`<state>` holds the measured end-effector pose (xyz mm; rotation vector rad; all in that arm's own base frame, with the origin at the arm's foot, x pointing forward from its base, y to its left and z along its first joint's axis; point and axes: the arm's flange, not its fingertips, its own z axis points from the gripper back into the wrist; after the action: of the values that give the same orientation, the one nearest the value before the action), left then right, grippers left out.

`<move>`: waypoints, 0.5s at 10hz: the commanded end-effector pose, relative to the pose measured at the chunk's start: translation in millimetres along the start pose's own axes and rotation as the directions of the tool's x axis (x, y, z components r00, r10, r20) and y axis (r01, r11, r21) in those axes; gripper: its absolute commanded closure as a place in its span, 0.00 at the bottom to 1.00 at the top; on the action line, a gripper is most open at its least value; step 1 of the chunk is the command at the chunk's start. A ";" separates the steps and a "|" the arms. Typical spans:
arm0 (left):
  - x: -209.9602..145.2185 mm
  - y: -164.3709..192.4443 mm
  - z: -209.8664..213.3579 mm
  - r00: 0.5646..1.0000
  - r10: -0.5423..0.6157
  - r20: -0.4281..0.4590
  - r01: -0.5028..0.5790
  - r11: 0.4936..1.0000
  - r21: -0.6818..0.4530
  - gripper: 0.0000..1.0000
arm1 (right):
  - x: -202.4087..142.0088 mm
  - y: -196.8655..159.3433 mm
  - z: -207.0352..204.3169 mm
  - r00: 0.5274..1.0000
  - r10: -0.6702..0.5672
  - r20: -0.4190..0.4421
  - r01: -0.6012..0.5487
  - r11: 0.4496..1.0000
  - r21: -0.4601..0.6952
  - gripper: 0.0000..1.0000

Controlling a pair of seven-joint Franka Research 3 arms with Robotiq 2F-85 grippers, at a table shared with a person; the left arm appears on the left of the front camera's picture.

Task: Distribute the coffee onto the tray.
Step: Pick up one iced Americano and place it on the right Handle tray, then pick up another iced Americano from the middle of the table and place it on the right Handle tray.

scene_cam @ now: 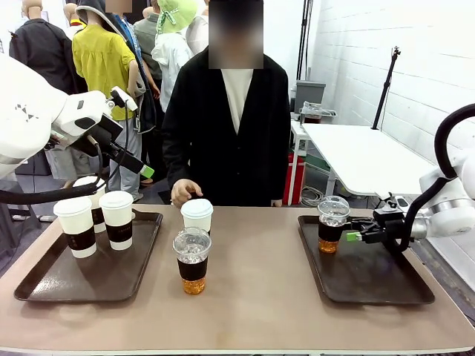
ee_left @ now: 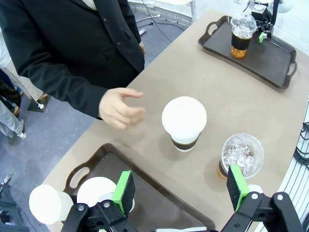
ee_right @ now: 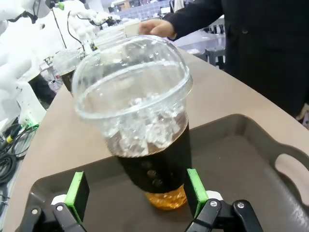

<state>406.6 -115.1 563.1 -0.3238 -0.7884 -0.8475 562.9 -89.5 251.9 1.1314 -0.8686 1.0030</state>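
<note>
The right gripper [ee_right: 136, 193] stood with its green pads spread wide on either side of a dome-lidded iced coffee [ee_right: 135, 121]. The drink rested upright toward the far end of the right tray [scene_cam: 371, 285], and neither pad appeared to press it. At the other side of the table [scene_cam: 252, 319], the left gripper [ee_left: 181, 191] hung raised, its jaws likewise spread and holding nothing. Below it lay the left tray [scene_cam: 67, 285], where three paper cups [scene_cam: 117, 219] stood grouped toward the far end.

Between the trays, a lidded paper cup [scene_cam: 197, 215] and a second iced coffee [scene_cam: 192, 261] stood near each other on the bare tabletop. A person's hand [scene_cam: 184, 191] rested just behind the paper cup.

The step in hand looked to be the setting-down of an iced drink on the right tray, with two cups in the middle not yet placed. The next move likely called for the right arm to back straight out along its fingers' line, so that neither pad clipped the tall cup. One arm could then reach to the middle.
</note>
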 end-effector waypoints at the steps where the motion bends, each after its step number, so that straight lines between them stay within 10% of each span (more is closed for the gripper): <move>1: -1.3 1.0 0.4 1.000 0.005 0.002 -0.005 1.000 -0.010 0.00 | -6.9 21.0 5.8 1.000 -0.005 -0.027 0.004 1.000 -0.028 0.00; 5: -1.3 1.0 0.4 1.000 0.005 0.002 -0.005 1.000 -0.010 0.00 | -6.7 13.4 9.5 1.000 -0.018 0.004 0.018 1.000 -0.024 0.00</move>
<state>406.6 -115.1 563.1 -0.3238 -0.7884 -0.8475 543.0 -99.5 250.4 1.1128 -0.8693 0.9660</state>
